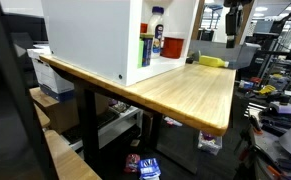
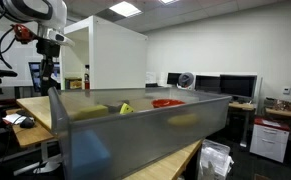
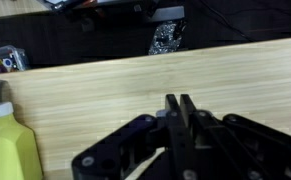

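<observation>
Gripper (image 3: 180, 103) hangs above the wooden tabletop (image 3: 95, 95) near its edge, jaws narrow, gripping nothing; yellow bottle (image 3: 9, 148) nearby.

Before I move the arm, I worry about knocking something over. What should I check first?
1. The hand is empty: ok, fingers together, nothing between them.
2. The yellow bottle is apart from the hand: ok, off to its side.
3. The wooden table is bare beneath the hand: ok in the wrist view.
4. Height of the hand above the table: ok, well clear of it.
5. Gap between the arm and the white cabinet: cannot tell.
</observation>
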Controlling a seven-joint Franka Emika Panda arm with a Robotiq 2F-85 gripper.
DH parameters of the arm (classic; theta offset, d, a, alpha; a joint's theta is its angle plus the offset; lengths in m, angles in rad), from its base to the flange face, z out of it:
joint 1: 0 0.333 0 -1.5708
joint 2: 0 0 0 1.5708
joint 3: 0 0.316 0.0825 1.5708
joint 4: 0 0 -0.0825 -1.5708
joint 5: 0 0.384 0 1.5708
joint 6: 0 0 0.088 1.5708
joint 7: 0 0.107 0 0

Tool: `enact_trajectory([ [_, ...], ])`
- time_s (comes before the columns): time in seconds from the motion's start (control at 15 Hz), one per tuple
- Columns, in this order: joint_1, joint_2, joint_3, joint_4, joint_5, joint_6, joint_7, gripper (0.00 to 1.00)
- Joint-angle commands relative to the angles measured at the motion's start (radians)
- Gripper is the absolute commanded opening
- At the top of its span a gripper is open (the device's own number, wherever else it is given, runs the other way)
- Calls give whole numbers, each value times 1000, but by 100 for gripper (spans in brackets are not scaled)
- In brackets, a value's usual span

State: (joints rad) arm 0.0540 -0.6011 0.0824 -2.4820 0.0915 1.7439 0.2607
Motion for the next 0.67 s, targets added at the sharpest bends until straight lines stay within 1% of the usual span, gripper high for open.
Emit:
enact_trajectory([
  [0.0,7,-47,8,-61,62,140,-16,40],
  [0.07,17,-62,9,-77,81,197,-27,45],
  [0.2,21,-77,18,-92,77,259,-35,57],
  [0.27,25,-85,18,-103,79,290,-37,61],
  [0.47,37,-94,7,-123,46,329,-112,78],
  [0.6,34,-103,3,-133,30,350,-150,90],
])
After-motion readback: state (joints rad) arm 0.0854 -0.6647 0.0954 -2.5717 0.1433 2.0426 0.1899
